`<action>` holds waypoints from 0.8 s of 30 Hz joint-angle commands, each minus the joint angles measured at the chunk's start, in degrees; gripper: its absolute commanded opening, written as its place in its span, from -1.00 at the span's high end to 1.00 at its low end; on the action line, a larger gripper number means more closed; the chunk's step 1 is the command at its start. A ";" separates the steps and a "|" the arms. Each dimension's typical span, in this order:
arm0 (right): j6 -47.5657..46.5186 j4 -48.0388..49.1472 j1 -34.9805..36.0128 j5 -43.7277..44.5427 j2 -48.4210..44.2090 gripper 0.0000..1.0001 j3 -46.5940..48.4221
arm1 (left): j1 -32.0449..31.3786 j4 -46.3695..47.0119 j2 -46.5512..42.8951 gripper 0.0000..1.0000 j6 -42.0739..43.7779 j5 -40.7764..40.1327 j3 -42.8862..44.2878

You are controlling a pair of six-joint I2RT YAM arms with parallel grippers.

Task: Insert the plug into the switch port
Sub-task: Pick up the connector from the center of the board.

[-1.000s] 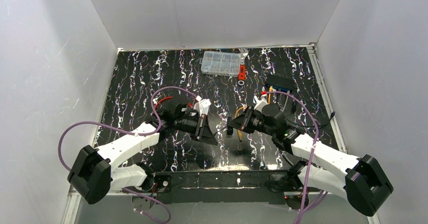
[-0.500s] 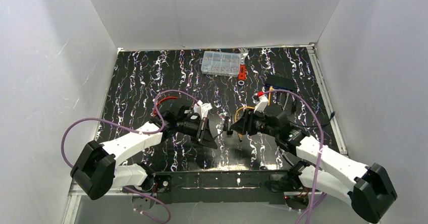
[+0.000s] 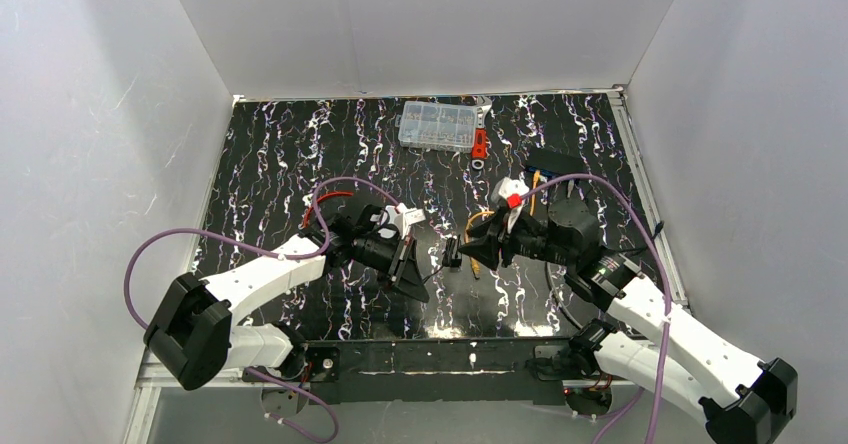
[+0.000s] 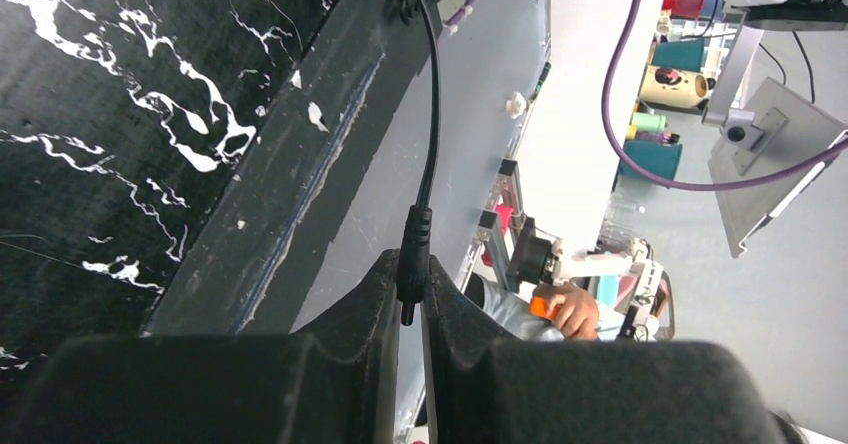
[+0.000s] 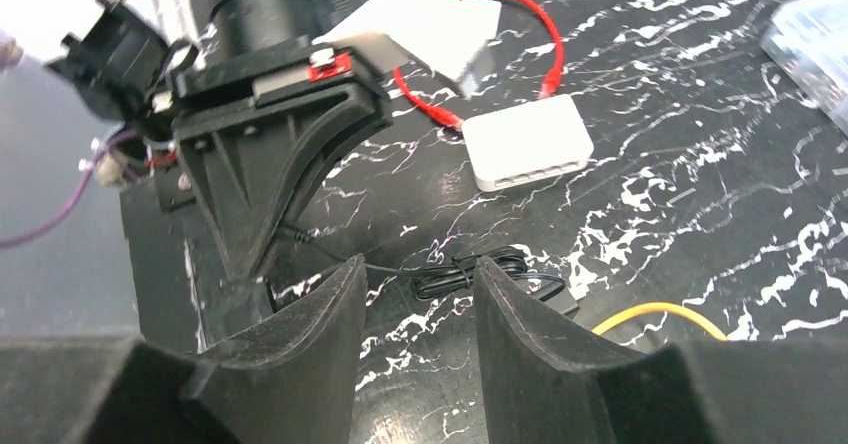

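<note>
Black, white-veined table (image 3: 280,144) carried all parts in the top view. The flat black switch box (image 3: 556,162) lay at the far right, its blue-edged port face (image 3: 545,174) turned toward the near side; single ports were too small to tell. The orange cable (image 3: 533,189) ran from just beside that face toward the centre; the plug on it could not be made out. A clear parts case (image 3: 437,126) and a small red item (image 3: 480,144) lay at the far centre. The left hand (image 3: 415,279) and the right hand (image 3: 455,254) faced each other near the table centre, close together but apart.

Left wrist view: the left hand was closed to a narrow gap, gripping the barrel end of a black lead (image 4: 415,234) between its fingers, above the near table edge.

Right wrist view: the right hand stood moderately wide, with nothing between its fingers (image 5: 320,314). Beyond them, the black lead lay coiled on the table. A white box (image 5: 528,142) with a red wire (image 5: 545,49) lay farther off. The orange cable curved in at the lower right.
</note>
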 commanded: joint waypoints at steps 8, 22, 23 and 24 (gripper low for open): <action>-28.83 -6.44 9.55 -9.63 0.81 -0.02 4.52 | -0.55 -4.78 -1.91 1.00 1.61 6.97 0.89; -49.51 -16.31 23.68 -1.05 9.52 0.07 11.42 | -0.58 -6.37 -2.39 1.00 3.60 10.23 -0.01; -49.96 -15.97 24.26 0.45 10.25 0.10 11.69 | -0.57 -6.41 -2.31 1.00 3.68 10.41 0.00; -50.44 -15.69 24.81 1.55 10.81 0.12 11.76 | -0.56 -6.43 -2.29 1.00 3.76 10.52 -0.05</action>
